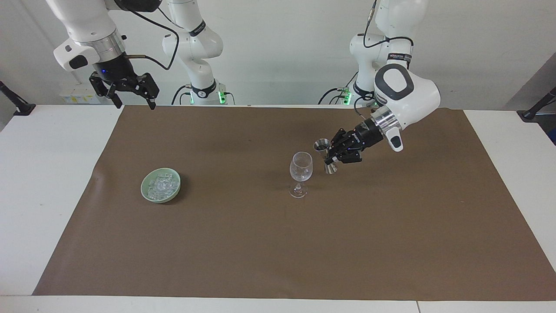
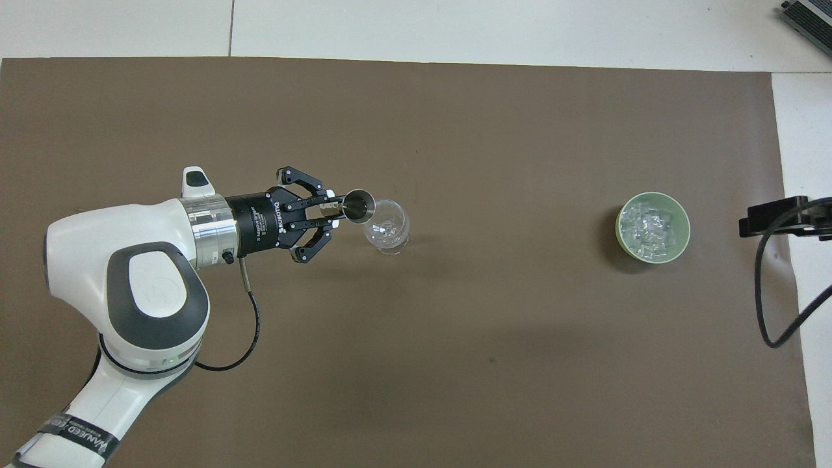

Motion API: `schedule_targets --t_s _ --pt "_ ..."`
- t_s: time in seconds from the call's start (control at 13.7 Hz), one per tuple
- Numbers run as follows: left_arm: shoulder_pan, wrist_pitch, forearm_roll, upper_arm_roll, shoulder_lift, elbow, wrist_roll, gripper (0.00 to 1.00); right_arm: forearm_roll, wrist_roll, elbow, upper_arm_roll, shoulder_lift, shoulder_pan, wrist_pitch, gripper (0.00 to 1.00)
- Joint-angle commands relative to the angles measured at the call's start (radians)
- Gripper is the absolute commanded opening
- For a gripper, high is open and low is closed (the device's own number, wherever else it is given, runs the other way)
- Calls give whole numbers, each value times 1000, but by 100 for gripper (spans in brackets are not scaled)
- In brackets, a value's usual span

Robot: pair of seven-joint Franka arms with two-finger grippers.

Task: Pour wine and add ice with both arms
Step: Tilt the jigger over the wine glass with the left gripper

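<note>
Meanwhile, left gripper [image 1: 329, 157] clamped a steel jigger [image 1: 323, 153] beside the wine glass [image 1: 300, 172] | right gripper [image 1: 131, 94] waited, jaws spread | ice [image 1: 161, 184] in green bowl [image 1: 146, 194].

The ice [image 1: 161, 186] lay as a glittering heap of small clear cubes in a green bowl [image 1: 146, 193], well apart from the left gripper [image 1: 329, 155], toward the right arm's end, below the raised right gripper [image 1: 130, 102].
</note>
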State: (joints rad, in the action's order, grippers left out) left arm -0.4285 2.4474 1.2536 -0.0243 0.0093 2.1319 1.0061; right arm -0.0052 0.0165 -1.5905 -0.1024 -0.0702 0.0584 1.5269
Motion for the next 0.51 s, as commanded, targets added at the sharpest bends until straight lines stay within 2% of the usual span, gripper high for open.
schedule_targets --t_s 0.0,0.44 --pt "-44 94 -22 -11 -19 30 -12 0 -1 -23 -11 6 -14 -6 -11 100" --pt "-125 324 -34 -11 -2 30 -47 0 -2 -23 -11 6 -14 -6 -11 100"
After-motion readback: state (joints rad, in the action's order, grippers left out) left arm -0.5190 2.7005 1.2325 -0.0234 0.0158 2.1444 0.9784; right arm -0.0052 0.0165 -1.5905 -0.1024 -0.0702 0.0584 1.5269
